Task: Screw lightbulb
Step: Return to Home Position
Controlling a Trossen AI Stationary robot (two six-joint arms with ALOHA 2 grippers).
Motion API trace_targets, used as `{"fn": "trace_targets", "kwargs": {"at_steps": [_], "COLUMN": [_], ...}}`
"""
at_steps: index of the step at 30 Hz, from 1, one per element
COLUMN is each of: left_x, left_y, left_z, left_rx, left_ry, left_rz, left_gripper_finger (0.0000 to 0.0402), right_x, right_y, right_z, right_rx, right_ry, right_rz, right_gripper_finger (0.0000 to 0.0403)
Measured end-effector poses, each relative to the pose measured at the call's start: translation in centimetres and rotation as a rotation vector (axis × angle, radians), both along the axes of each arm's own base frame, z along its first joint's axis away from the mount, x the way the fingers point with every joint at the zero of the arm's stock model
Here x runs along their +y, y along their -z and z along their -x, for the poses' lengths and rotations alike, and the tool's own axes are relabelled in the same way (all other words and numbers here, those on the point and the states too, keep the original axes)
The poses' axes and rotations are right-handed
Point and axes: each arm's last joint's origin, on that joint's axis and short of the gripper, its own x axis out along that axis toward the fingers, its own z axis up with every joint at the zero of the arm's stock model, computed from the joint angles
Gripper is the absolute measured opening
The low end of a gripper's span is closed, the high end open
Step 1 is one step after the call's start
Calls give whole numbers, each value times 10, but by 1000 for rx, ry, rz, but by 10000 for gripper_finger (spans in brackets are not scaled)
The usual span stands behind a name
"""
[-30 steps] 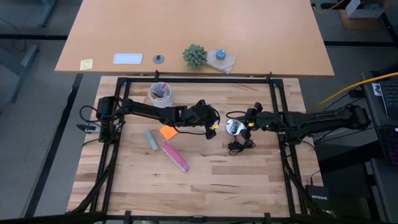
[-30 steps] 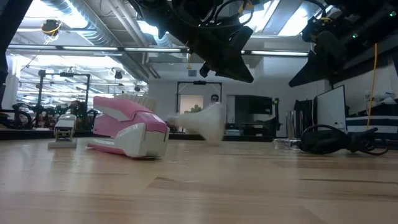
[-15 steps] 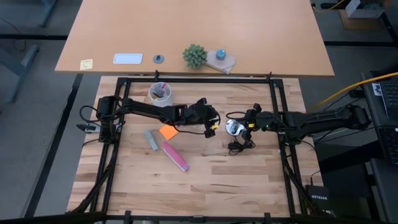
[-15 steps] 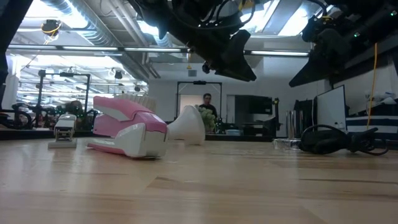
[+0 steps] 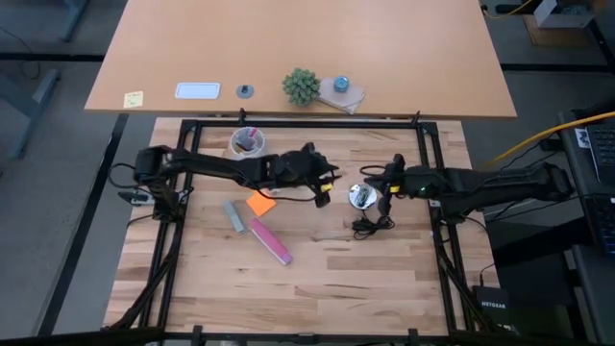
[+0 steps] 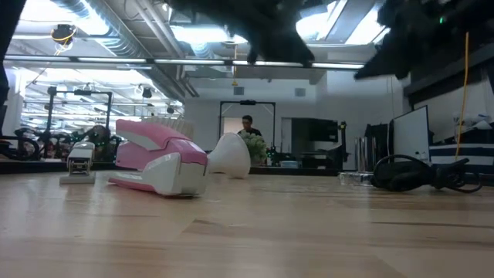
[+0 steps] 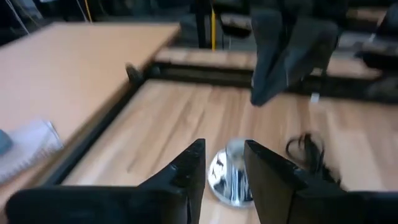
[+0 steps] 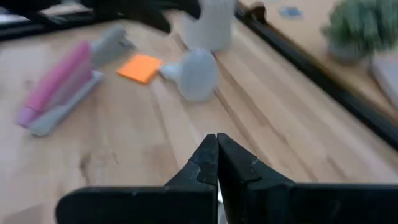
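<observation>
The small white frosted lightbulb (image 6: 230, 154) lies on its side on the wooden table, touched by no gripper; it also shows in the right wrist view (image 8: 198, 73). The shiny round metal socket (image 5: 361, 197) with a black cord sits on the table just right of it and shows in the left wrist view (image 7: 230, 180). My left gripper (image 7: 224, 163) is open and empty, raised above the table between bulb and socket (image 5: 325, 181). My right gripper (image 8: 216, 155) is shut and empty, raised near the socket's right side (image 5: 377, 183).
A pink stapler (image 5: 271, 240), a grey block (image 5: 233, 216) and an orange sticky note (image 5: 258, 204) lie left of the bulb. A white cup with pens (image 5: 247, 144) stands at the far left. The socket's black cord (image 5: 370, 226) is coiled near it. A black frame (image 5: 307, 123) borders the table.
The lightbulb has tumbled and rolled a little toward the table's left, then come to rest on its side. Both grippers have gone up, nearly leaving the top of the low view, and a little toward the far edge.
</observation>
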Motion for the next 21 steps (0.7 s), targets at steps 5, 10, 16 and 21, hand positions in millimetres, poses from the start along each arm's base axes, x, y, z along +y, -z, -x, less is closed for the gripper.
{"fn": "trace_targets", "kwargs": {"at_steps": [5,10,16,21], "left_x": [-2,-5,-7,-8], "left_y": [-56,-105,-146,-163], "left_z": [33,80,121,143], "left_rx": [-91,-144,-276,-342], "left_ry": [5,9,7,6], "left_rz": [-19,-39,-46,-48], "left_gripper_finger": [95,93,93,93], "right_x": [2,3,3,2], "right_y": [-42,-81,-109,-113], "right_z": [13,39,54,54], "right_rx": [-36,-20,-124,-143], "right_ry": [-103,-149,-151,-151], "right_rz": [35,24,27,29], "right_gripper_finger": [3,3,3,3]}}
